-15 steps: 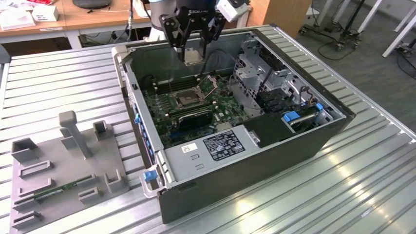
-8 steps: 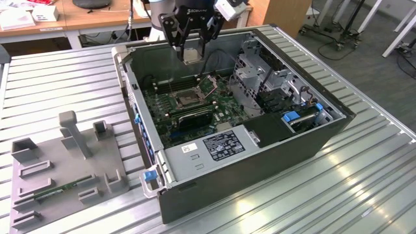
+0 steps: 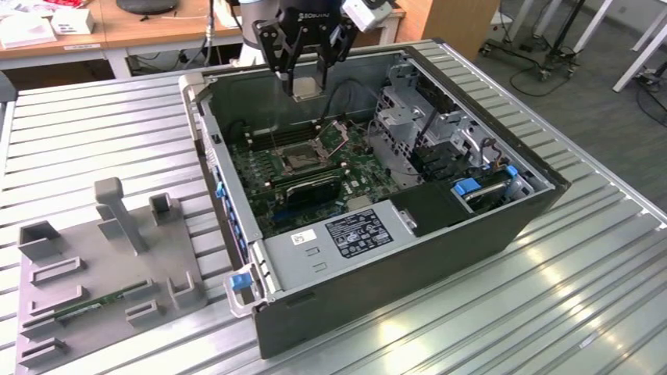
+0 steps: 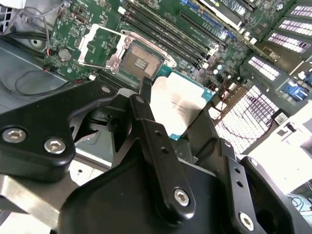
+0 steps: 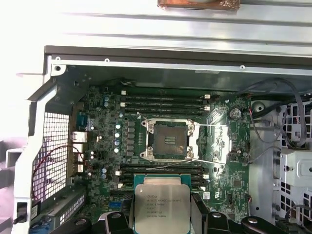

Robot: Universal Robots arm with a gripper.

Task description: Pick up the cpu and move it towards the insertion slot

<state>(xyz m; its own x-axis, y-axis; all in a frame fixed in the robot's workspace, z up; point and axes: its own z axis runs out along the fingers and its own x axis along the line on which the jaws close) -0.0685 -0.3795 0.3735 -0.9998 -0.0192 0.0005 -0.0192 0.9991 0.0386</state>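
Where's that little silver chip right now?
The cpu is gripped in the gripper, held above the open computer case, not yet at the insertion slot.

I see a ribbed metal tabletop (image 3: 94, 141) carrying an open computer case (image 3: 417, 258) lying on its side, and a grey holder tray (image 3: 105, 273) at the exterior view's left.
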